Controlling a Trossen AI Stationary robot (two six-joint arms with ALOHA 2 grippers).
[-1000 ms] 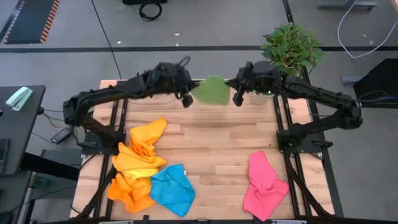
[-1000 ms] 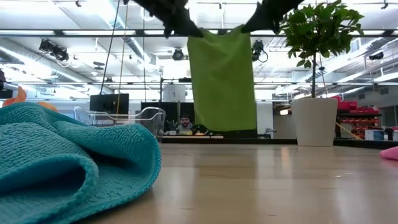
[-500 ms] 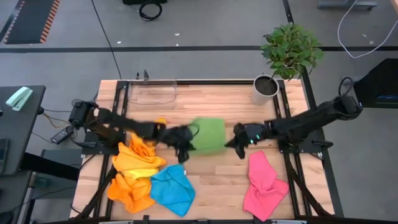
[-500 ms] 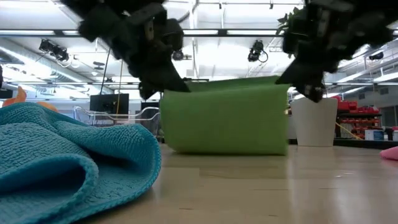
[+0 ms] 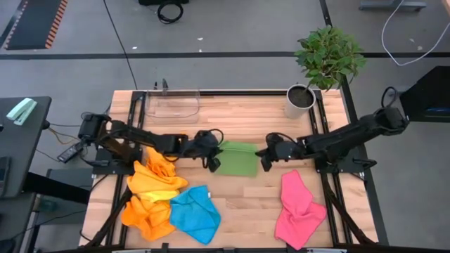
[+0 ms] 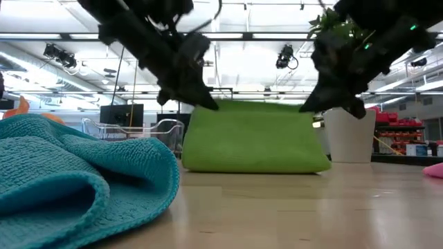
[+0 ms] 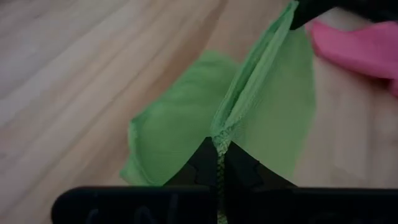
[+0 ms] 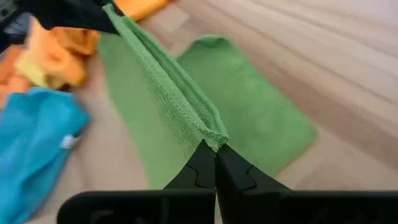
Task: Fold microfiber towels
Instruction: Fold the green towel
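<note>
Two robot arms lower a green towel [image 5: 236, 159] onto the middle of the wooden desk [image 5: 239, 119], its lower half now lying flat where a second ago the cloth hung full-length in the air near the desk's far edge. The left claw [image 5: 213, 159] and right claw [image 5: 266, 157] are each pressed together on a top corner, holding that edge raised and taut between them. With the cloth doubling over itself, the first fold looks nearly made; laying the held edge down should finish it. Orange and yellow towels [image 5: 156, 181], a blue towel [image 5: 193, 214] and a pink towel [image 5: 298, 205] wait crumpled along the near side.
</note>
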